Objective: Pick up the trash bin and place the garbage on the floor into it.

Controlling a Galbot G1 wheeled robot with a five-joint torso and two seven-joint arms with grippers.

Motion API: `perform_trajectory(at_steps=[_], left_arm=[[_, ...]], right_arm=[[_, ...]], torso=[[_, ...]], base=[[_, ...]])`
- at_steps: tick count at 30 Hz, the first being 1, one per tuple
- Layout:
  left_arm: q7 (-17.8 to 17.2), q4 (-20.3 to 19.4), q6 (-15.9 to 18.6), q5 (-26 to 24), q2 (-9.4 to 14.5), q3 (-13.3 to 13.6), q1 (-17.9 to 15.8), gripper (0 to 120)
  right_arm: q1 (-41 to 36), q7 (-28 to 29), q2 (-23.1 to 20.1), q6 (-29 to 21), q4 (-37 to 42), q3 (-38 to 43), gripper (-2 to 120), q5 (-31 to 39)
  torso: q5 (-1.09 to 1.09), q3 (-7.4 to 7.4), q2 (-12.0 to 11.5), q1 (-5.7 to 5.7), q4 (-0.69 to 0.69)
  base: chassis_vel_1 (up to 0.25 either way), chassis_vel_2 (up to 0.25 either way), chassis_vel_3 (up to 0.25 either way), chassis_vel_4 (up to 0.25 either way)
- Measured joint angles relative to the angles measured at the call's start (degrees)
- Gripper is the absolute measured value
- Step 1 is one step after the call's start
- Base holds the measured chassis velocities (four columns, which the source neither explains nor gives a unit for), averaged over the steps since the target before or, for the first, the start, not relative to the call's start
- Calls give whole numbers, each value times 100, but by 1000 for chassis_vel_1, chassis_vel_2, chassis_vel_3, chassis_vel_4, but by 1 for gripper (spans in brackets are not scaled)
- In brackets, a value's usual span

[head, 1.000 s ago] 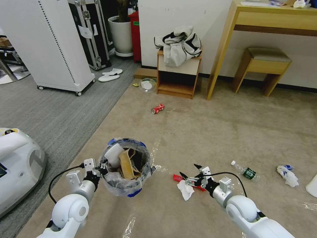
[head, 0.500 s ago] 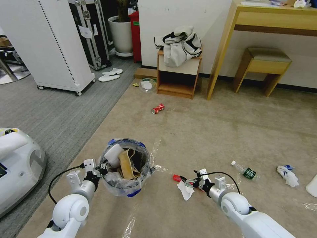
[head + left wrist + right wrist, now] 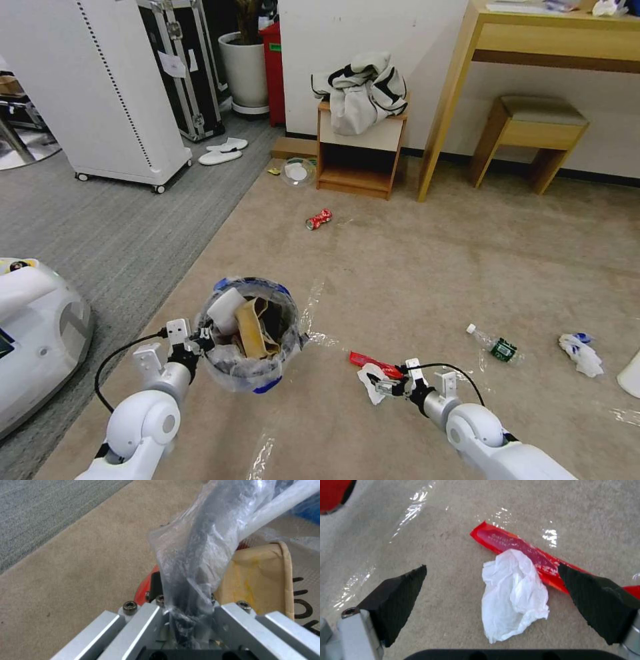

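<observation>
Lowered since the earlier frame, the right tool (image 3: 491,580) now hangs just above the white tissue (image 3: 513,595), jaws spread wide to either side of it. This tissue lies on the floor (image 3: 413,267), partly overlapping a red wrapper (image 3: 520,552). It is likely light, soft and crushable; grip its bunched middle. The left tool (image 3: 193,340) is clamped on the trash bin (image 3: 250,333) rim, holding it off the carpet.

We can read nothing for certain: the red wrapper (image 3: 520,552) bears blurred pale print, and the greyish surface beside the brown carton (image 3: 266,580) shows partial black strokes.
</observation>
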Motion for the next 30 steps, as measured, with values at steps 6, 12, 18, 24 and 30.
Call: perform_trajectory(at_steps=[6, 12, 18, 24, 30], left_arm=[[-11, 24, 0, -33, 36, -1, -96, 1], [-40, 25, -1, -120, 95, -12, -165, 1], [-41, 23, -1, -124, 98, 6, -163, 1], [-38, -28, -1, -141, 128, 9, -142, 1], [-35, -54, 1, -149, 126, 18, -143, 1]], right_arm=[[8, 0, 67, 14, -183, -2, 100, -56], [109, 6, 195, 29, -493, 4, 100, 16], [139, 22, 285, 17, -631, -20, 100, 56], [165, 26, 389, 14, -787, -26, 100, 2], [210, 48, 421, -26, -848, -70, 100, 4]], torso=[[0, 0, 0, 0, 0], [0, 0, 0, 0, 0], [0, 0, 0, 0, 0], [1, 0, 0, 0, 0], [0, 0, 0, 0, 0]], base=[[0, 0, 0, 0], [0, 0, 0, 0], [0, 0, 0, 0], [0, 0, 0, 0], [0, 0, 0, 0]])
